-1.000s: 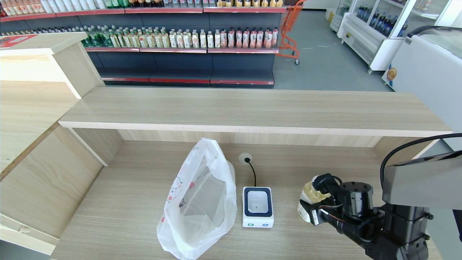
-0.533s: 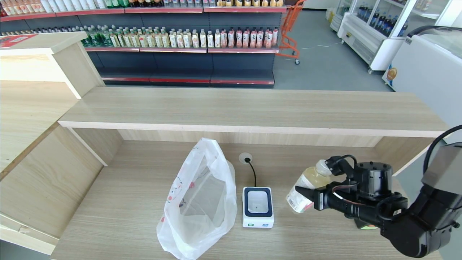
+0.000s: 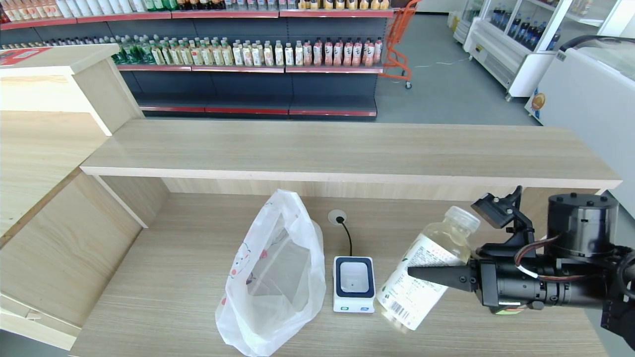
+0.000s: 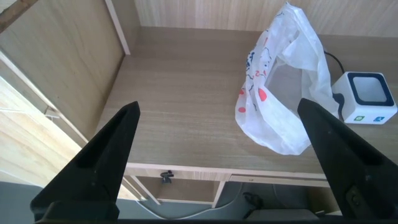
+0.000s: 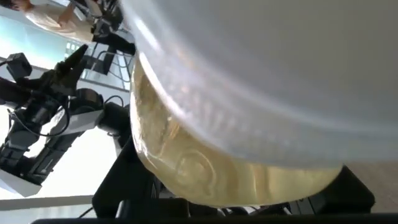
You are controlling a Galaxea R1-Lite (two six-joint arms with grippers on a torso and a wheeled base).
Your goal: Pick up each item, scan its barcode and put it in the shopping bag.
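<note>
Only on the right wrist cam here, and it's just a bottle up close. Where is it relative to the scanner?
Observer: The head view has the bottle tilted in the right gripper. Its lower end is just beside the scanner, on the robot's right, not over the window.
Operator: Which way is the barcode facing?
Observer: A barcode shows near the bottle's lower end. It faces up toward the head camera, not toward the scanner.
Operator: Where's the bag?
Observer: The bag stands on the counter, close against the scanner's other side, toward the robot's left.
</note>
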